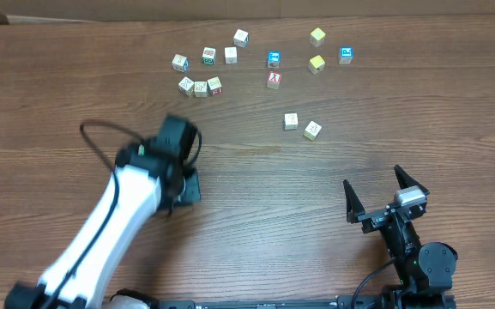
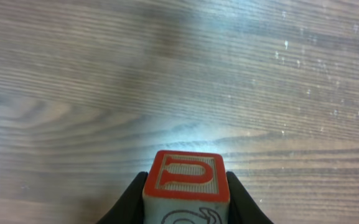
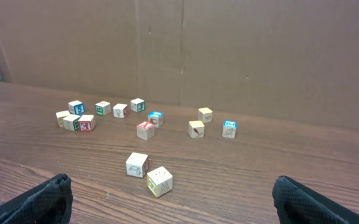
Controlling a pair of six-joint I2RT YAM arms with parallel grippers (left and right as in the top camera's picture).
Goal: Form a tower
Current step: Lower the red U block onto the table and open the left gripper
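No tower is in view; the wooden letter cubes all lie singly on the table. My left gripper (image 2: 187, 186) is shut on a cube with a red letter face (image 2: 186, 176), one black finger on each side, well above bare wood. From overhead the left gripper (image 1: 184, 185) sits left of centre, and its cube is hidden beneath the wrist. At the lower right, my right gripper (image 1: 373, 180) stands wide open with nothing between its fingers. Two pale cubes (image 1: 291, 121) (image 1: 312, 130) lie beyond it, side by side and apart from the fingers.
Several loose cubes are scattered along the far side: a cluster at the back left (image 1: 200, 86), a blue-faced cube (image 1: 274, 59), a red-faced one (image 1: 274, 80) and yellow ones (image 1: 316, 63). A cardboard wall (image 3: 229, 56) stands behind them.
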